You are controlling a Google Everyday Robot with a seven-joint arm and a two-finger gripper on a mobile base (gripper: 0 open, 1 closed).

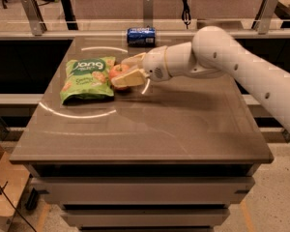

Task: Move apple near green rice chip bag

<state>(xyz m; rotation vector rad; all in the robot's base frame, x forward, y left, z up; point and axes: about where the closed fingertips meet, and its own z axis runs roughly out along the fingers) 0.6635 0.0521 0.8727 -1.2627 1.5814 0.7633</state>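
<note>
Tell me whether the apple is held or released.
Being released: the gripper, beside the green rice chip bag, is opening its fingers around the apple.

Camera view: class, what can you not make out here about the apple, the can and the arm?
- apple: partly covered by the gripper opening around it beside the green rice chip bag; whether it rests on the table is hidden.
- blue can: lettering too small to read.
- arm: cut off by the right edge; base unseen.

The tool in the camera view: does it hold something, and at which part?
The tool, beside the green rice chip bag, is letting go of the apple at its far and near sides.
</note>
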